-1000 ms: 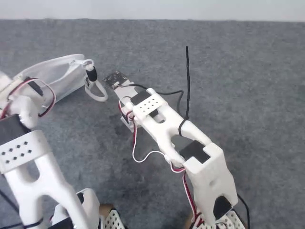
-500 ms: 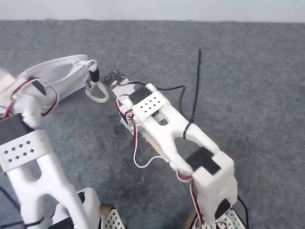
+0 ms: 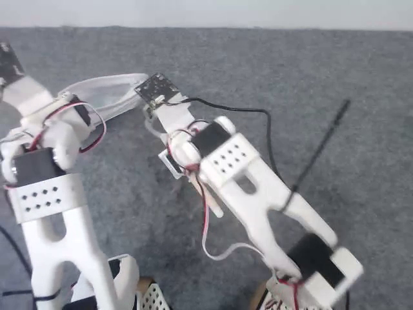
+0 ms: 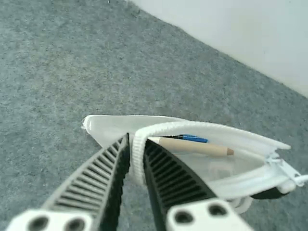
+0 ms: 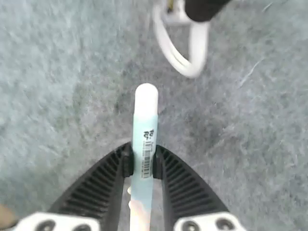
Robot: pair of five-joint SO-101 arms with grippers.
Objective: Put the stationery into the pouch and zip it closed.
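The white translucent pouch (image 3: pixel 103 95) lies at the far left of the grey mat, its mouth open. In the left wrist view, my left gripper (image 4: pixel 136 147) is shut on the pouch (image 4: pixel 226 166) at its zipper rim. A blue pen (image 4: pixel 190 138) and a beige pencil (image 4: pixel 192 147) lie inside. My right gripper (image 5: pixel 143 156) is shut on a white pen (image 5: pixel 145 113) with a printed label. Its tip points at the pouch's white loop (image 5: pixel 185 60) just ahead. In the high view the right wrist (image 3: pixel 169 116) hangs over the pouch's zip end and hides it.
Grey carpet-like mat (image 3: pixel 335 77) covers the table, with open room to the right and far side. A stiff black cable (image 3: pixel 316 155) sticks up from the right arm. A pale wall (image 4: pixel 250 29) runs behind the mat.
My right arm has risen with the white pen, and its wrist now covers the pouch's zip end and loop. The left arm has shifted the pouch rim.
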